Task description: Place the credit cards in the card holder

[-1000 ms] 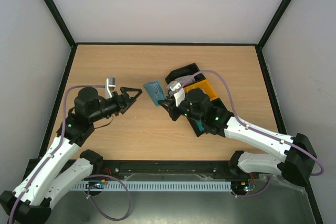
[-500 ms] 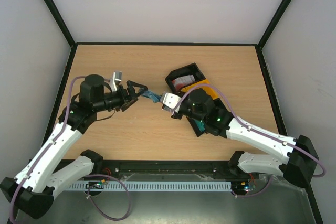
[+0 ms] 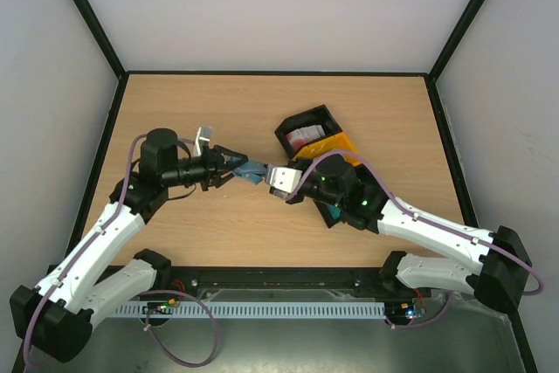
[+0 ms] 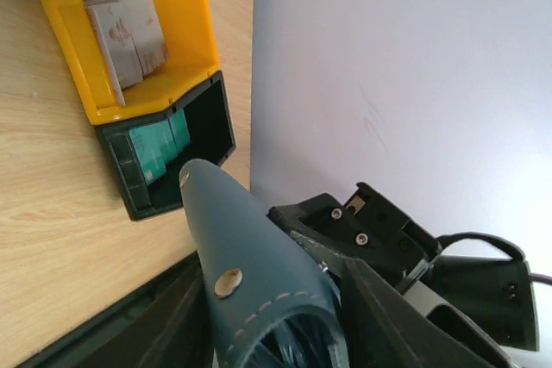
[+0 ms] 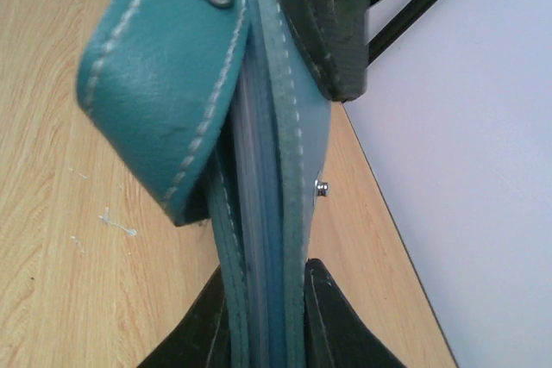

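Well, nothing is loaded yet: credit cards (image 3: 303,136) lie in the black bin (image 3: 314,113). Left of that bin the card holder (image 3: 251,169) hangs over the desk (image 3: 218,224), my right fingers (image 3: 265,173) clamped on it, left fingers (image 3: 234,164) half-spread around its far end, grip unclear.

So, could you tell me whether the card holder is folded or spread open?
Folded: the card holder shows edge-on, its leaves lying together.
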You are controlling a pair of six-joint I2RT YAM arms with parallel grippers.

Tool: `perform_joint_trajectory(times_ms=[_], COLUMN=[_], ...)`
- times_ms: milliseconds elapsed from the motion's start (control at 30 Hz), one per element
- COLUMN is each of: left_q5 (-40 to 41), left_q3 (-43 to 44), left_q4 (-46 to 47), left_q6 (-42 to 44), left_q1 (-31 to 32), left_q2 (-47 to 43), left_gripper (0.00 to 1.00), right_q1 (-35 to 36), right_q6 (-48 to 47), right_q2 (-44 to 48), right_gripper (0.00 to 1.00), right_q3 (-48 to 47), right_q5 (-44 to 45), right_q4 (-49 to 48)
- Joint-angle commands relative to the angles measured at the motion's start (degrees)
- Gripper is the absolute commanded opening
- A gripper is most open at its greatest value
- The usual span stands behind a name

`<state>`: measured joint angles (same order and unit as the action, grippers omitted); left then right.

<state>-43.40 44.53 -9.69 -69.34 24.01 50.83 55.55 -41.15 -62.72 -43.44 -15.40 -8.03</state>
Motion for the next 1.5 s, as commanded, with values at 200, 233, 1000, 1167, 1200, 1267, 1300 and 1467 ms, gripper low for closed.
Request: perform_joint_trajectory(times_ms=[200, 233, 1000, 1167, 1200, 1267, 1300, 1467], left_q5=[5.53, 7.31, 18.96, 18.4, 18.23, 17.98, 17.87, 17.38], left_q3=[0.33, 0.82, -2.49, -3.18, -3.36, -3.81, -3.95, -4.53], left_q4=[0.09, -0.14, 17.53, 20.08, 20.53, 21.02, 21.03, 19.25], left_q6=[5.41, 6.76, 8.29, 7.01, 6.87, 6.64, 6.57, 6.61], left_q1=[-0.75, -1.06, -1.41, -1.32, -1.33, -1.36, -1.34, -1.37], left_q2=[-0.54, -0.67, -12.01, -12.16, -12.23, -12.4, -12.62, -13.52], left_gripper=[0.02, 0.02, 0.02, 0.02, 0.02, 0.02, 0.02, 0.07], right_q1=[1.03, 1.02, -2.48, -2.46, -2.42, -2.45, -2.44, -2.69], right_q6=[23.54, 27.67, 116.15, 124.43, 126.12, 128.02, 128.61, 126.21], right_q2=[2.76, 3.61, -6.33, -8.91, -9.46, -10.38, -10.69, -11.32], right_gripper=[0.64, 0.66, 0.85, 0.84, 0.82, 0.77, 0.74, 0.42], right_q3=[-4.26, -4.21, -7.13, -7.67, -7.66, -7.88, -8.14, -9.11], right_q5=[-4.73, -5.16, -13.45, -9.71, -8.87, -7.2, -6.4, -2.66], right_q4=[5.06, 6.24, -33.98, -33.65, -33.44, -33.06, -32.41, -33.22])
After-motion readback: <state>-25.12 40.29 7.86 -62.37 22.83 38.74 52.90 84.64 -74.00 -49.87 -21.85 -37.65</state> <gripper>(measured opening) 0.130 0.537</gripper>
